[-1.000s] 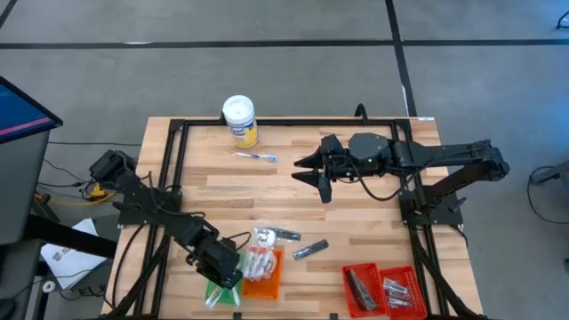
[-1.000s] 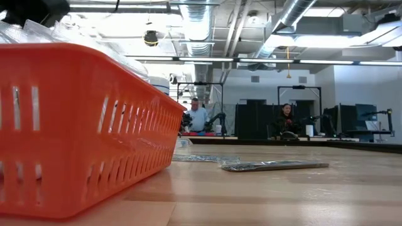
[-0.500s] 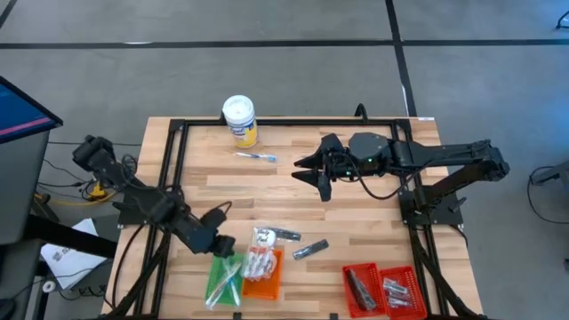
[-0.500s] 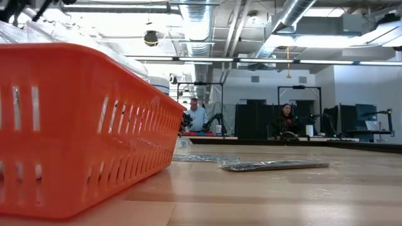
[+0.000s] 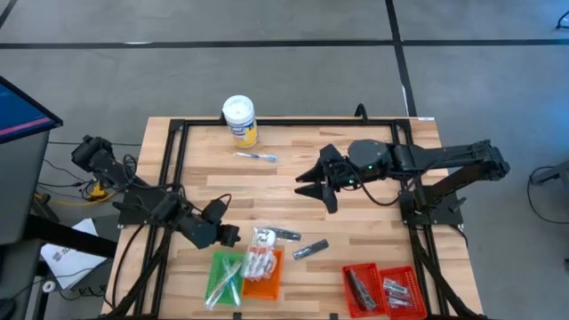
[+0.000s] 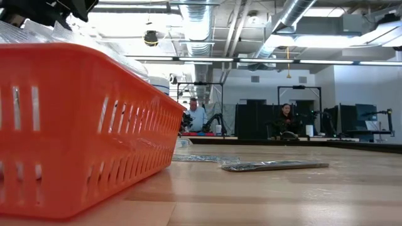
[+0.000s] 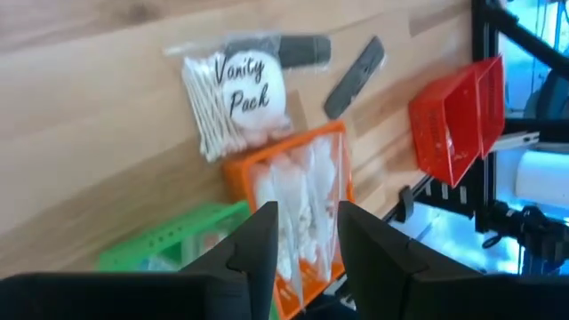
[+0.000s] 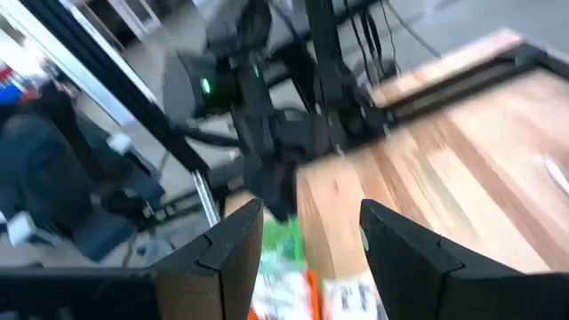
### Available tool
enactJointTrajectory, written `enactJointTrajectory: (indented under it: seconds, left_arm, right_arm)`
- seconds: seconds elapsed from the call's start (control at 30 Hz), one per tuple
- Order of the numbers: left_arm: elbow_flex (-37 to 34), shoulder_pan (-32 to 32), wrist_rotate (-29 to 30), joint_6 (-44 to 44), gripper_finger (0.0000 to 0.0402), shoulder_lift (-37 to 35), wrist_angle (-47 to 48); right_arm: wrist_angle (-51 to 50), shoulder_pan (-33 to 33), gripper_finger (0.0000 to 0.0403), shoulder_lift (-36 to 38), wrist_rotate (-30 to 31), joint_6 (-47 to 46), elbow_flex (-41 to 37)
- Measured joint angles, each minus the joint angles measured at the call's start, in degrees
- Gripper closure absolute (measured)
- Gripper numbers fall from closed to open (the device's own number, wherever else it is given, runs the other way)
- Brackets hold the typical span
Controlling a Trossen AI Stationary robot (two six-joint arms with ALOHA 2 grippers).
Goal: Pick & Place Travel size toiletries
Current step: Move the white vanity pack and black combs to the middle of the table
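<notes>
My left gripper (image 5: 226, 236) hovers open and slanting down, just left of the white "Vanity Pack" packet (image 7: 236, 96), with nothing between its fingers. The packet lies flat on the table beside two dark grey tubes (image 5: 286, 235) (image 5: 310, 250). White packets fill the orange tray (image 5: 262, 272), and thin sticks lie in the green tray (image 5: 223, 278). A blue-tinted stick (image 5: 256, 156) lies on the table near the far edge. My right gripper (image 5: 313, 183) hangs open above the table's middle, empty.
A white-lidded tub (image 5: 239, 120) with a yellow label stands at the far edge. Two red trays (image 5: 380, 289) holding dark and silvery items sit at the near right. The black frame (image 5: 174, 169) borders the table. In the low view, people sit far behind the table.
My left gripper has risen from over the green tray and moved toward the table's far side, tipping from pointing down to a slant. The sticks in the green tray now show. My right gripper has turned a little.
</notes>
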State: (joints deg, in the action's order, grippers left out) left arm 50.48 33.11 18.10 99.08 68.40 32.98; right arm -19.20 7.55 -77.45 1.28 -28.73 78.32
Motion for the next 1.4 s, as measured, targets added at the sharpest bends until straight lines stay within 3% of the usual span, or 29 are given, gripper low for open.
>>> enactJointTrajectory:
  seconds: [0.37,0.57,0.8,1.07,1.2,1.4]
  left_arm:
    - [0.00,-3.42,-0.22,-4.24,0.0290,0.00,-0.90]
    - [0.04,-12.62,-10.75,-13.11,0.0311,1.37,-0.99]
    - [0.07,-21.46,-23.41,-22.95,0.0394,10.52,-7.28]
    - [0.07,-22.14,-29.07,-25.27,0.0401,20.48,-14.88]
    - [0.04,-22.36,-30.51,-26.80,0.0401,23.59,-15.78]
    - [0.07,-22.67,-31.82,-26.99,0.0401,26.33,-17.92]
  right_arm:
    - [-17.69,1.49,0.0248,-1.61,0.04,-4.76,0.11]
    - [-20.76,2.62,0.0293,-7.04,0.07,-5.84,0.11]
    - [-21.25,6.16,0.0394,-17.71,0.46,-3.17,0.02]
    - [-18.72,9.85,0.0399,-26.49,6.10,2.03,-0.04]
    - [-12.44,12.17,0.0401,-30.47,5.02,3.85,-0.03]
    - [-11.99,13.20,0.0402,-33.66,4.61,3.43,-0.11]
